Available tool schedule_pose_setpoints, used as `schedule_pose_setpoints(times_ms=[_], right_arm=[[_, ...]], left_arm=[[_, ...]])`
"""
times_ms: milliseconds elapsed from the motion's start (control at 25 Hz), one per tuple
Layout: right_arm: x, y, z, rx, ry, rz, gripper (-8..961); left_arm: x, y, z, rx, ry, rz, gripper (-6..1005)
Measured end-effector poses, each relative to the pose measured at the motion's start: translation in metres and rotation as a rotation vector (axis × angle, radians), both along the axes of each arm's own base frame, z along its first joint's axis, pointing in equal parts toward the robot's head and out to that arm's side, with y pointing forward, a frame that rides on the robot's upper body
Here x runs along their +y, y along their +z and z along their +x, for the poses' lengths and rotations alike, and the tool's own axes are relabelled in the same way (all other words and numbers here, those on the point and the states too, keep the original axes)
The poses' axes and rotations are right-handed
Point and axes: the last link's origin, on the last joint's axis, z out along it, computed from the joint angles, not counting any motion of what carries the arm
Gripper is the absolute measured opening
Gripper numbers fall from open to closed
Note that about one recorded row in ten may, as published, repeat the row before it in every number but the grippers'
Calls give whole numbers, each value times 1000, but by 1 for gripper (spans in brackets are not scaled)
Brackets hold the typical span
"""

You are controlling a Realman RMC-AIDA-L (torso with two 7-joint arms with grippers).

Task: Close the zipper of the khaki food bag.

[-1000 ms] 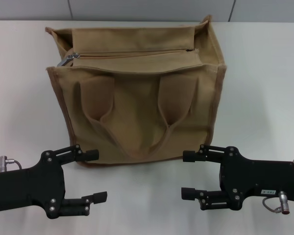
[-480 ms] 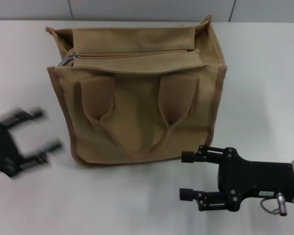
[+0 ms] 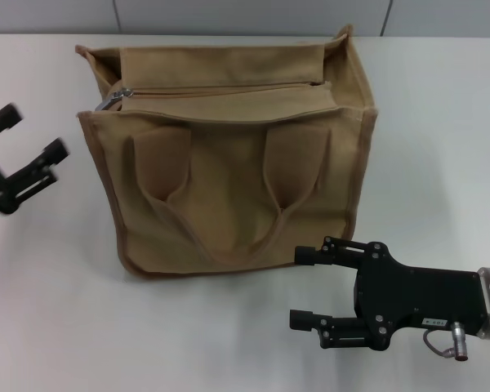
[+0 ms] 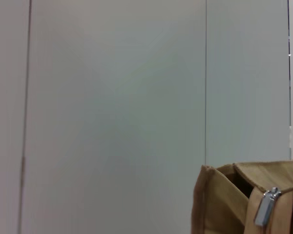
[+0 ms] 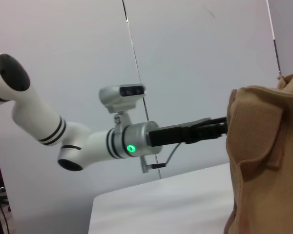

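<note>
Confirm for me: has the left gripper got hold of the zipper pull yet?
No. The left gripper hangs open beside the bag, apart from the zipper pull.

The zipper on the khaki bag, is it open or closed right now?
Cannot tell: the zipper line looks drawn together, with its pull tab at the bag's left end.

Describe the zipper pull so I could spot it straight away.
Find the khaki food bag on the white table. Follow the zipper along its top panel to the robot's left end. The pull tab there is small, shiny silver metal, unlike the tan canvas around it.
</note>
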Motion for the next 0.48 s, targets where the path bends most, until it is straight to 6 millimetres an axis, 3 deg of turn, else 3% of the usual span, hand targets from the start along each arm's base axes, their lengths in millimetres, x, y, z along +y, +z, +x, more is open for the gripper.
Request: schedule_pose_setpoints(times_ms=[40, 120, 480], right_arm=[[0, 0, 0, -1, -2, 1, 792], [0, 0, 1, -3, -4, 2, 792], [-2, -5, 5, -18, -31, 3, 793]], left_arm=[[0, 0, 0, 0, 0, 0, 836], [19, -13, 11, -11, -18, -34, 836], [39, -25, 28, -19, -59, -69, 837]])
